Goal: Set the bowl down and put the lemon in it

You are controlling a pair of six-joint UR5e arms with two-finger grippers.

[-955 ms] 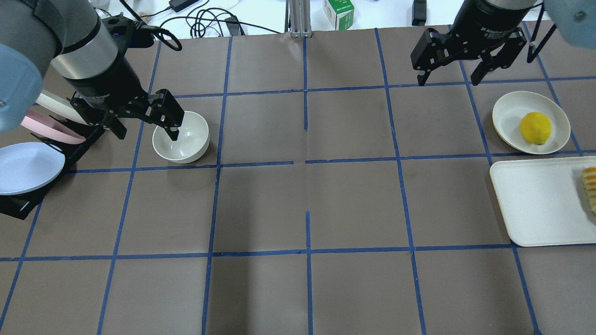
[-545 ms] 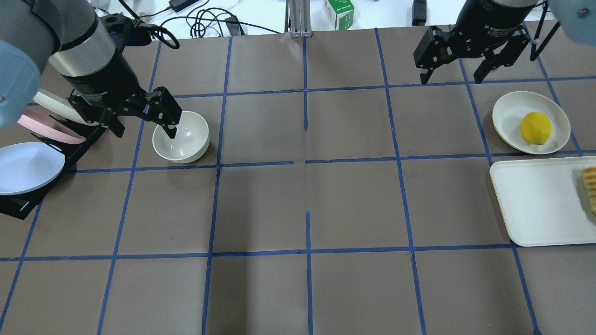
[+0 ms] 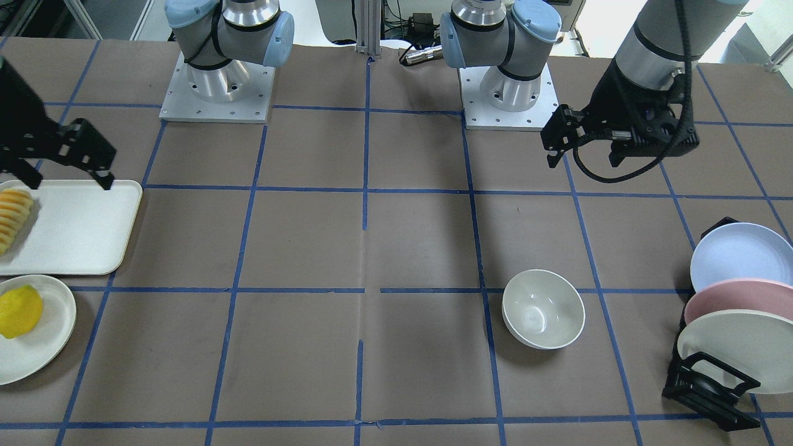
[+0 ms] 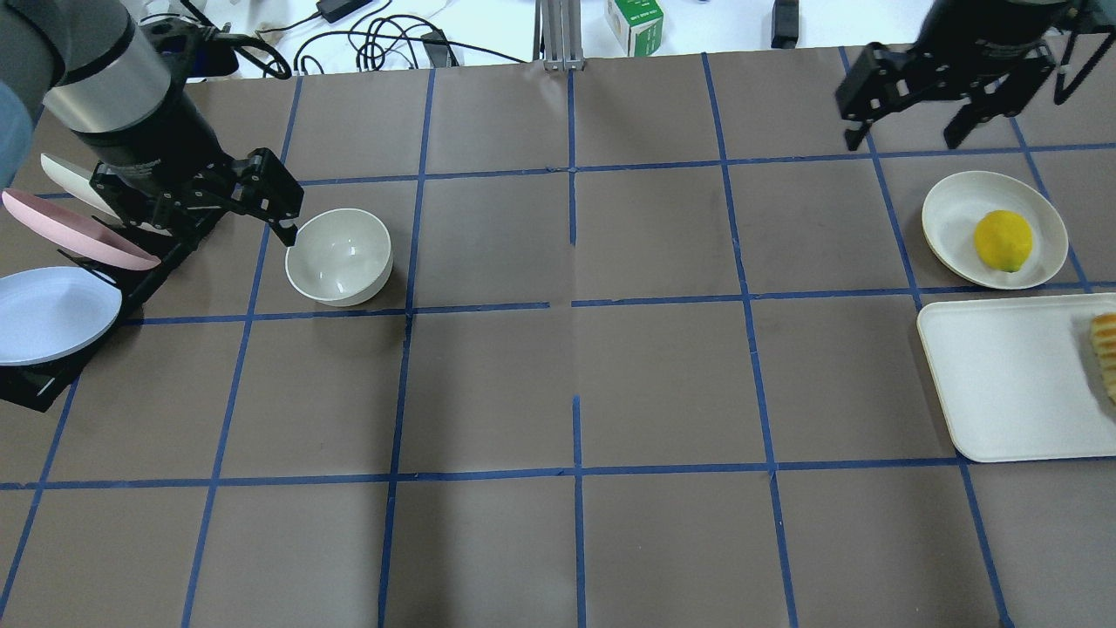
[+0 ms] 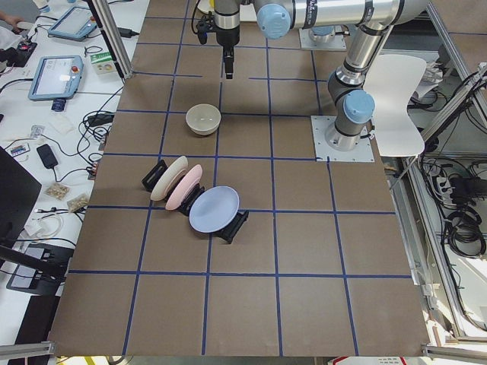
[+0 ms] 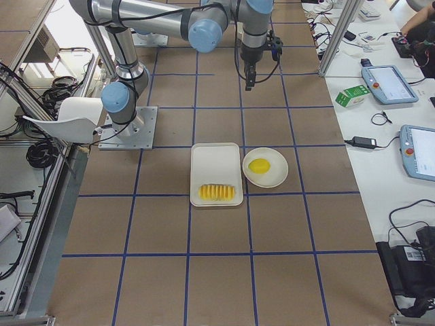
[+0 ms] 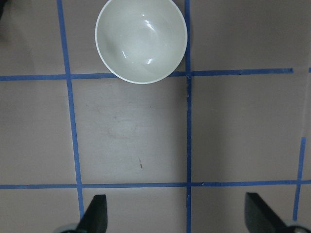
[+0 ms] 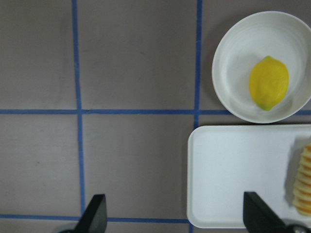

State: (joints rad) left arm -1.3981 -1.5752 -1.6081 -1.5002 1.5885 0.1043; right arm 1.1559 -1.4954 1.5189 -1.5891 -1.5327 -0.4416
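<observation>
The off-white bowl stands upright and empty on the table's left side, also seen in the front view and the left wrist view. My left gripper is open and empty, raised, just left of the bowl and apart from it. The yellow lemon lies on a flat cream plate at the right, also in the right wrist view. My right gripper is open and empty, high and behind-left of the plate.
A white tray with ridged yellow-orange sliced food lies in front of the lemon's plate. A black rack with pastel plates stands at the left edge beside my left arm. Cables and a green box lie beyond the far edge.
My left gripper has moved left; the bowl stays put. My right gripper has moved right.
</observation>
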